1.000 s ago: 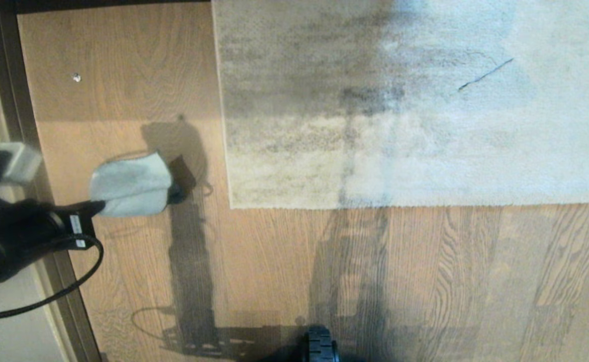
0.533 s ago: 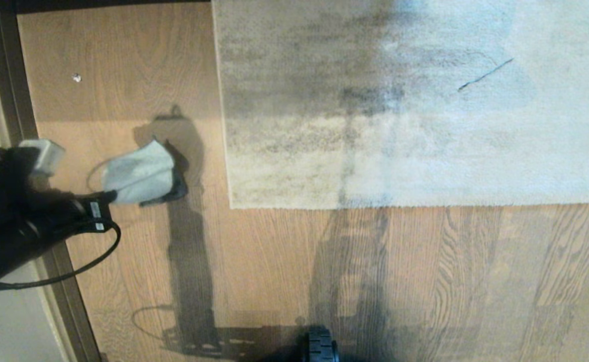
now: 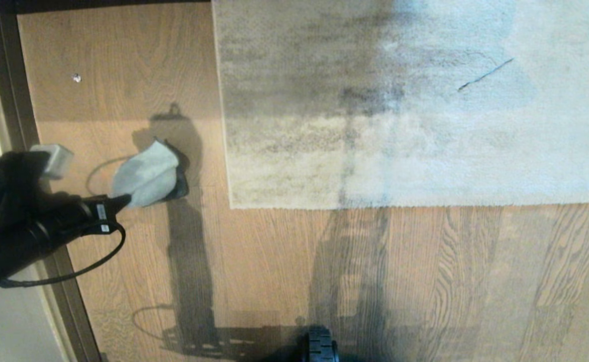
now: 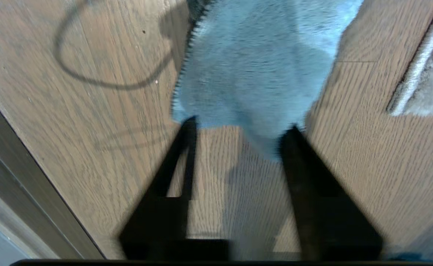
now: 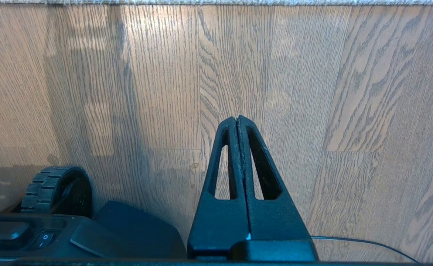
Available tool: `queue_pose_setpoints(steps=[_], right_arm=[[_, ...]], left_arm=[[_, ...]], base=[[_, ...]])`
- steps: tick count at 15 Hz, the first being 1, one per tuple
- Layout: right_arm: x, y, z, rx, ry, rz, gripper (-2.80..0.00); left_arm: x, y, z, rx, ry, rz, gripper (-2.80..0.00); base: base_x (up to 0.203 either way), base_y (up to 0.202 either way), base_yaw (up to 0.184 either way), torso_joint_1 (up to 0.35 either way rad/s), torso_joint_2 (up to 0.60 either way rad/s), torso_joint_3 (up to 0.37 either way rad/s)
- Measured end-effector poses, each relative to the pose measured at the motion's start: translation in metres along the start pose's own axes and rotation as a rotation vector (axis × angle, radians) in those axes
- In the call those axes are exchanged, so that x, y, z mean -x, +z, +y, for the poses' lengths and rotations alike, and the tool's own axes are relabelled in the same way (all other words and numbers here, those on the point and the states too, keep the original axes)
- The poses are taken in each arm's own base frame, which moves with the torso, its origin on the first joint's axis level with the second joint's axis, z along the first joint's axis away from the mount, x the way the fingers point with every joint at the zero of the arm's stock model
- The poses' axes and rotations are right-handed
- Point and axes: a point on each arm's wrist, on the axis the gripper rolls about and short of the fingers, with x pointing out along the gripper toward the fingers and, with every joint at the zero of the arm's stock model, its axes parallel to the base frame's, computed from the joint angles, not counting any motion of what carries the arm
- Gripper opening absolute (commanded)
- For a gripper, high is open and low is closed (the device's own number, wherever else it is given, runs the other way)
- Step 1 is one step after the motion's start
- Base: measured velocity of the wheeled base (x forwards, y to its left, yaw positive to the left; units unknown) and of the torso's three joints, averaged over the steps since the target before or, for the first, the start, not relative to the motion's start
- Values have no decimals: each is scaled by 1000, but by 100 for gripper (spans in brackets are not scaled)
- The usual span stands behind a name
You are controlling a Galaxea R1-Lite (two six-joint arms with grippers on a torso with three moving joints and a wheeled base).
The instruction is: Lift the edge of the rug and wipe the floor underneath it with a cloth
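Head view | L gripper agape by cloth | rug edge near | R gripper closed

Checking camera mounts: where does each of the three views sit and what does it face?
Head: high, looking down at floor, rug, cloth; left arm at the left edge.
Left wrist: behind the left end effector, open, cloth at its tips.
Right wrist: behind the shut right end effector, over bare floor; base wheel shows.
Shared: head and left wrist both show the cloth and the rug's corner.
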Motion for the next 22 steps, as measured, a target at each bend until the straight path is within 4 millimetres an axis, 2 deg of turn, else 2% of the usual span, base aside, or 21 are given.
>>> queue_pose_setpoints(steps=[5,16,21,22], right_arm=[[0,0,0,0,0,0,-280],[0,0,0,0,0,0,-280],[0,0,0,0,0,0,-280],[0,0,0,0,0,0,-280]], left_arm=[[15,2,-1,1,0,-22,0],[65,1,-3,25,20,-106,0],[81,-6,-5,25,25,-121,0],[84,-8,-5,25,24,-125,-280]], base=[[0,0,0,0,0,0],[0,0,0,0,0,0],[0,0,0,0,0,0],[0,0,0,0,0,0]])
